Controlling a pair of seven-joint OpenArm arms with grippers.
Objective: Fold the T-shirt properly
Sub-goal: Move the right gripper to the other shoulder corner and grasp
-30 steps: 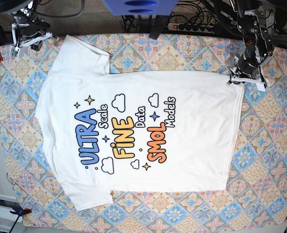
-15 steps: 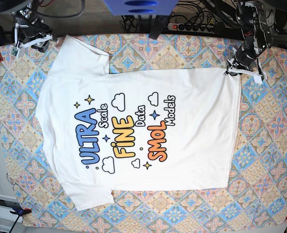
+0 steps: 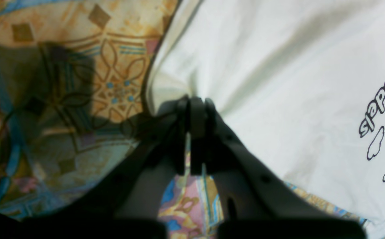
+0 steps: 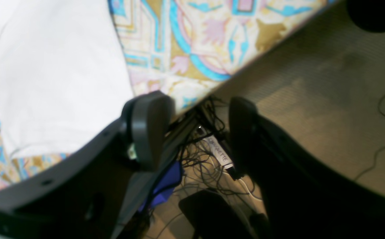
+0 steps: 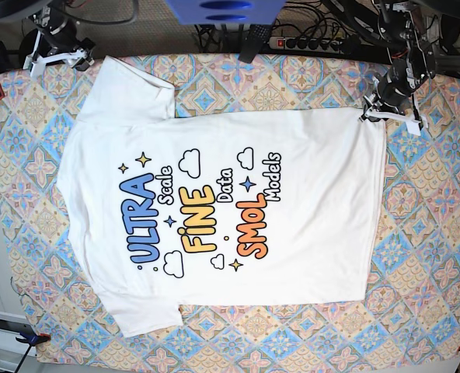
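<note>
The T-shirt (image 5: 222,202) is spread flat, print side up, on the patterned worktop (image 5: 432,256), with its hem toward the left arm and one sleeve near the right arm. The left pincer (image 3: 192,103) is seen shut on the T-shirt at a hem corner, where the cloth is gathered into small creases. The right pincer (image 4: 195,132) is held wide, with nothing between its fingers, beyond the worktop edge, just beside the sleeve.

The cloth is judged to be light, soft and limp; it will probably sag and wrinkle when lifted, so it is best taken at corners and hem edges, with both layers pinched together. Whether both layers are caught by the left pincer cannot be told, because the fingers hide the edge. The black tag is not seen. The wrist views are blurred.
</note>
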